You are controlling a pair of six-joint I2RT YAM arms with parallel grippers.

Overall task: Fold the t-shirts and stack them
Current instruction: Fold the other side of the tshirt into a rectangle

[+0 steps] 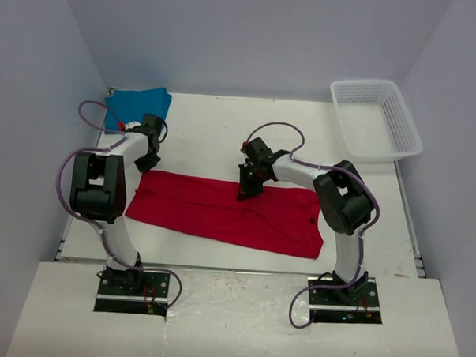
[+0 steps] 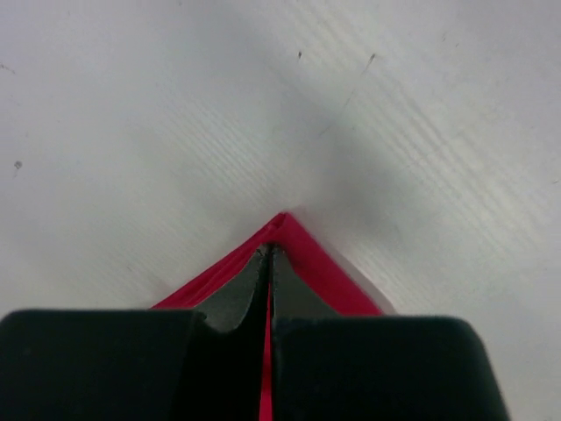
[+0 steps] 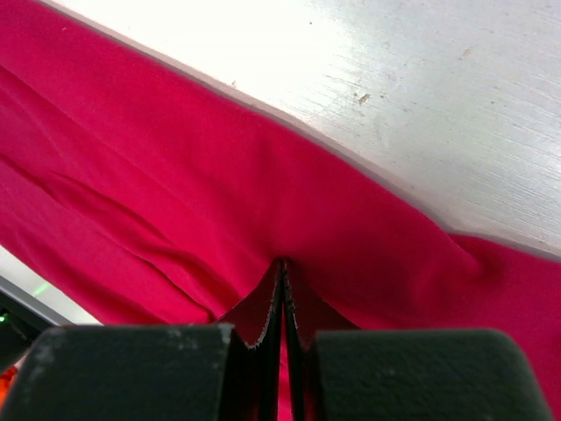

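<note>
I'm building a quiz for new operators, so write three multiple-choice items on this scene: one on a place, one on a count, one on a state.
1. Where on the table does the teal t-shirt lie?
A. near right corner
B. middle
C. far left corner

2. How many t-shirts are in view?
A. two
B. one
C. three

3. How does the left gripper stand?
A. open above the table
B. shut on a corner of the red t-shirt
C. shut on the teal t-shirt

Key:
1 C: the top view shows it at the far left corner.
2 A: one red and one teal, no more.
3 B: the left wrist view shows the closed fingers pinching a red corner.
</note>
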